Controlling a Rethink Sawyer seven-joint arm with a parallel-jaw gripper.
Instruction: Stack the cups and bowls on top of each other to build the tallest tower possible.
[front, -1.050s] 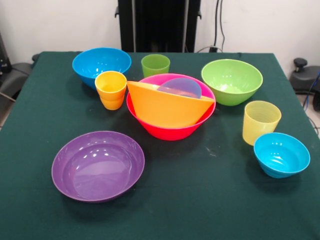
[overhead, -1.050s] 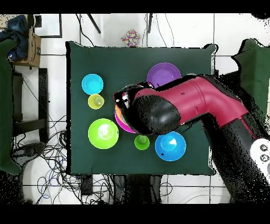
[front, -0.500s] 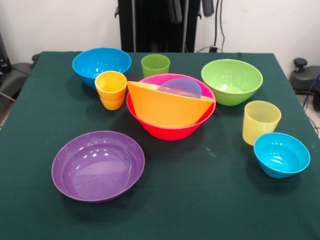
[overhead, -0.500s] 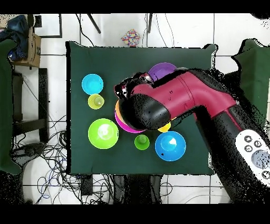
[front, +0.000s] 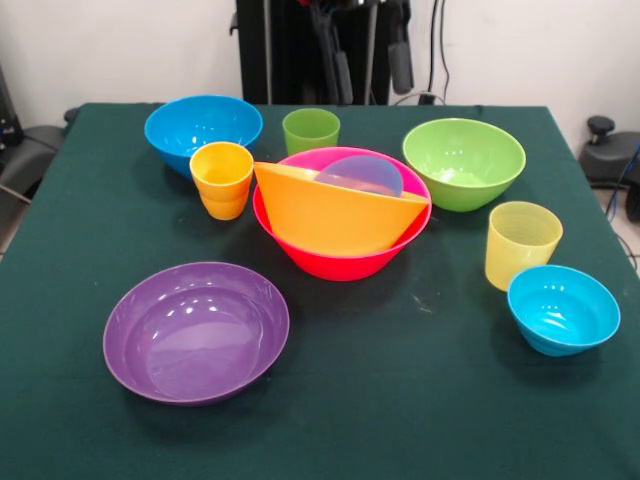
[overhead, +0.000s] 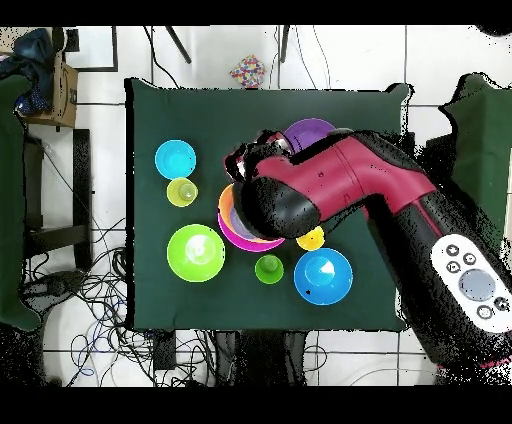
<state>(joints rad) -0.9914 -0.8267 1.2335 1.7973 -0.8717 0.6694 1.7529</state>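
Observation:
A big pink bowl stands mid-table with an orange bowl tilted inside it and a small pale blue bowl behind that. Around them are a purple bowl, a blue bowl, a green bowl and a small blue bowl. A green cup, an orange cup and a pale yellow cup stand separately. My gripper hangs open and empty above the pile's near side. In the overhead view the arm hides most of the pink bowl.
Dark green cloth covers the table. In the overhead view the small blue bowl, pale yellow cup, green bowl, green cup, blue bowl and orange cup ring the arm.
The gripper has come down into the front view, its fingers now reaching lower above the pile. The bowls and cups have not moved.

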